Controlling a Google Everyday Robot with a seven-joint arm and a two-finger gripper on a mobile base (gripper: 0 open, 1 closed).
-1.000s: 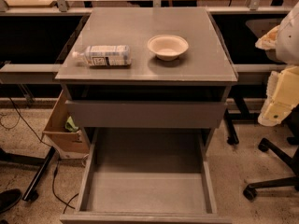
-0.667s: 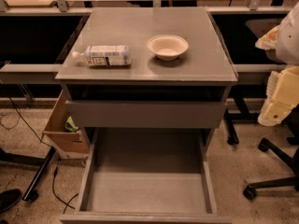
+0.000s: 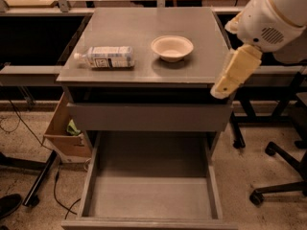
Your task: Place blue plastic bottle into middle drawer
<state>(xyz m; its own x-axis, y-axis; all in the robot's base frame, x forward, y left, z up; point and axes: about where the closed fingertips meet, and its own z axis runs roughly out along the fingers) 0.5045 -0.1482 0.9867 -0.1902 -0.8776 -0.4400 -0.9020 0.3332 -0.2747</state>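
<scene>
The blue plastic bottle (image 3: 105,57) lies on its side on the left part of the grey cabinet top (image 3: 144,25), cap pointing left. The middle drawer (image 3: 151,195) is pulled out wide open below, and its grey floor is bare. My gripper (image 3: 234,73) is cream-coloured and hangs from the white arm (image 3: 273,13) at the cabinet top's right front corner. It is angled down and to the left, well to the right of the bottle and above the drawer, with nothing seen in it.
A round cream bowl (image 3: 172,47) stands on the top, right of the bottle. A closed drawer front (image 3: 148,116) sits above the open drawer. A cardboard box (image 3: 64,135) stands on the floor at the left. Chair bases (image 3: 283,176) are at the right.
The arm and gripper have moved left and up, from beside the cabinet to its right front corner. The bottle, the bowl and the drawer have not moved.
</scene>
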